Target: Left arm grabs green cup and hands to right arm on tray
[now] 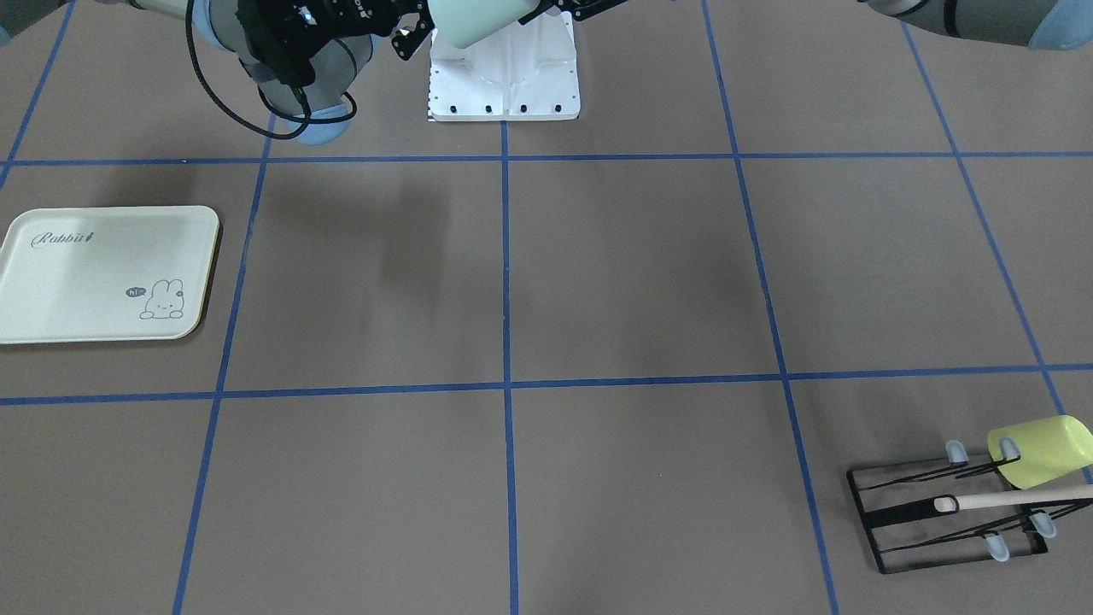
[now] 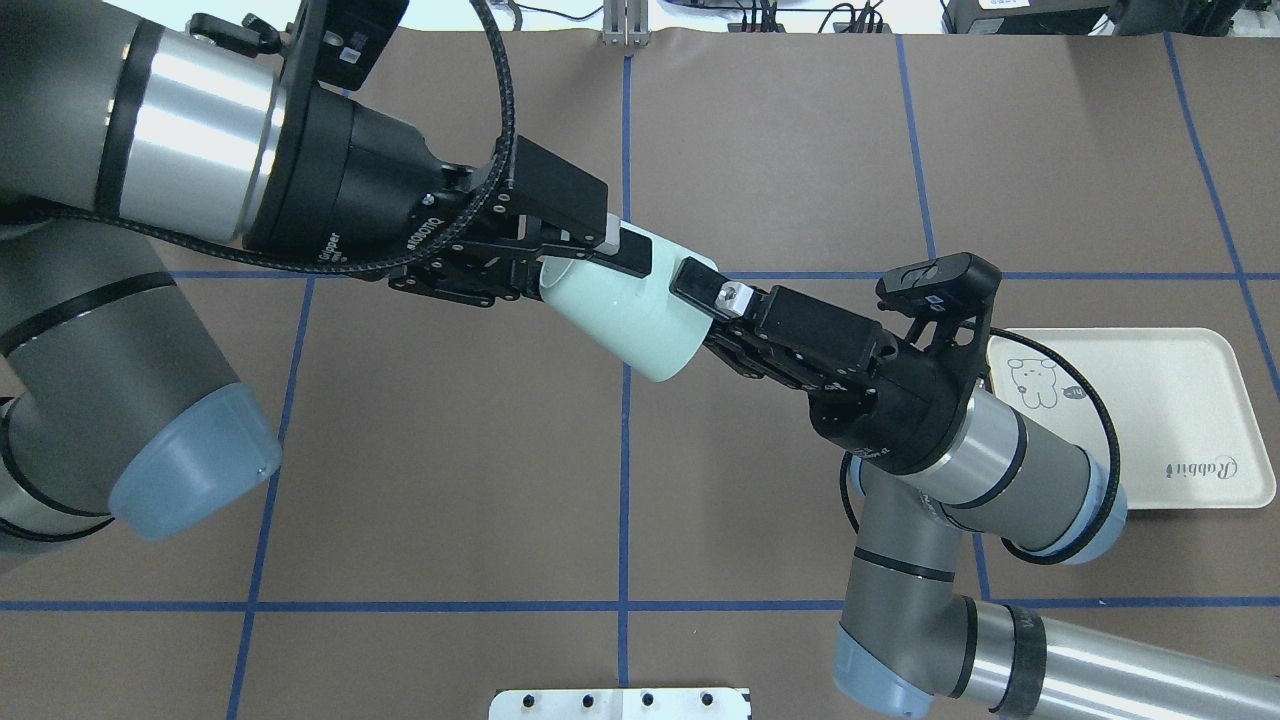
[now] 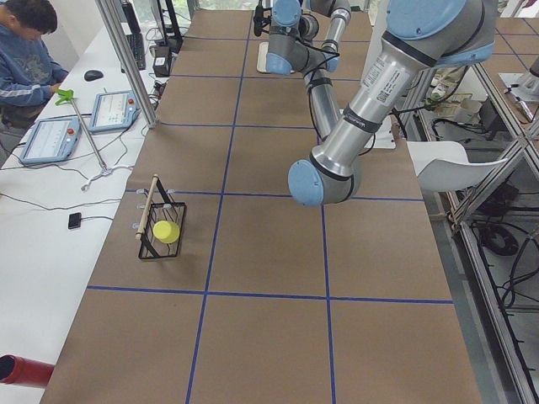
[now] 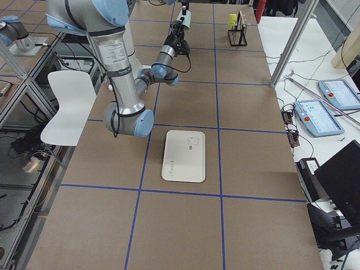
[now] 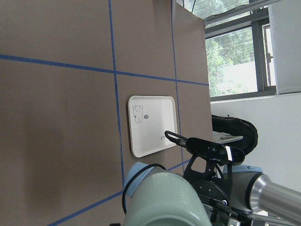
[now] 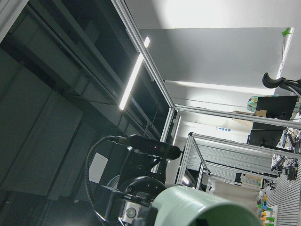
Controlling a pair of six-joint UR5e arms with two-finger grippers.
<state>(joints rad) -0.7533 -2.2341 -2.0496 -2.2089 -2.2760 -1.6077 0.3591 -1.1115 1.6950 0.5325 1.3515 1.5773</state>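
silver-grey jointed left arm [image 2: 200,190] is extending in from the left, twin right arm [image 2: 1000,480] from the right. cream-white rectangular plastic tray [image 2: 1200,400] is lying far right, well apart. green cup [image 2: 630,320], small pale-mint plastic tumbler, is hanging midair between them, long axis running left-right, wide end facing the black right gripper [image 2: 705,318], which is straddling it; squeeze unclear. black left gripper [image 2: 600,275] is clamping the narrow end. likely light, stiff, slick: take the wall near the rim.
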